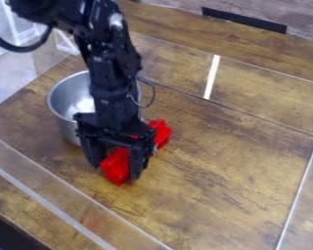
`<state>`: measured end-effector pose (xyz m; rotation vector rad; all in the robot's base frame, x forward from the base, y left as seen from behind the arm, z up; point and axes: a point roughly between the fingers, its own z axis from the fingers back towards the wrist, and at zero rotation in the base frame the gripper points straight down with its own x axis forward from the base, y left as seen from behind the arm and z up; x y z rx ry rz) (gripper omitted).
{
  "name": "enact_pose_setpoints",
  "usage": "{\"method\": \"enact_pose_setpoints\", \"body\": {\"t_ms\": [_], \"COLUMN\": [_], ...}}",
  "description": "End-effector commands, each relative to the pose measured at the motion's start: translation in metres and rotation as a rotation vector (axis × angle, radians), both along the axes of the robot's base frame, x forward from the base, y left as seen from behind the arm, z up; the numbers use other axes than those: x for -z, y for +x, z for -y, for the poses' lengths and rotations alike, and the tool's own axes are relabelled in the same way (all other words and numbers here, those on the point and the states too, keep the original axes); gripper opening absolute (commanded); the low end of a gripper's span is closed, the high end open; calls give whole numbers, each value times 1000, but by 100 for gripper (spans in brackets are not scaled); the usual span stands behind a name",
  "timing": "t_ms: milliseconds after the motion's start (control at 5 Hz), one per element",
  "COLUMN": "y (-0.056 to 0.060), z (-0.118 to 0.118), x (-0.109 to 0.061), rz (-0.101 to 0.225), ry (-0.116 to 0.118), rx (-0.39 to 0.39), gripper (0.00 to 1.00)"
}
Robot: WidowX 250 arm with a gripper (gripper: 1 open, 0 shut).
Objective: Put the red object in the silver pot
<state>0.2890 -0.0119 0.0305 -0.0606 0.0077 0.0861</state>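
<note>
The wooden bench [231, 171] fills most of the frame, its pale lines running across the right side and the lower left. The black robot arm [102, 44] comes down from the upper left to a spot just left of centre, its wrist upright, presumably so that it can press straight down on what lies below. The silver pot [66, 103] stands upright at left of centre, partly hidden behind the arm; being so near the pick-up spot, it should need only a lift and a short carry toward the upper left. The red object [116, 168] lies on the bench just below and to the right of the pot, slanting from lower left to upper right, with the arm's end covering its middle. The jaws are spread wide over it, one side toward the left and the other toward the right, seemingly to straddle its narrow width. No grip shows; whether they touch it cannot be told. The likely next step is closing them, and an off-centre pinch could let the long piece swivel
</note>
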Motion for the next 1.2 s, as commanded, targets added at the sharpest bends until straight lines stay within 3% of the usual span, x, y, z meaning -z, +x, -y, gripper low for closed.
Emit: {"method": "enact_pose_setpoints", "body": {"t_ms": [0,200,600,1000], "y": [16,27,19,10], "z": [7,9,8,2], "x": [-8,-13,-13,-24], "rz": [44,54,55,58], "ry": [-4,-6,-29,-44], "rx": [39,58,188,96], "gripper": [100,100,100,100]}}
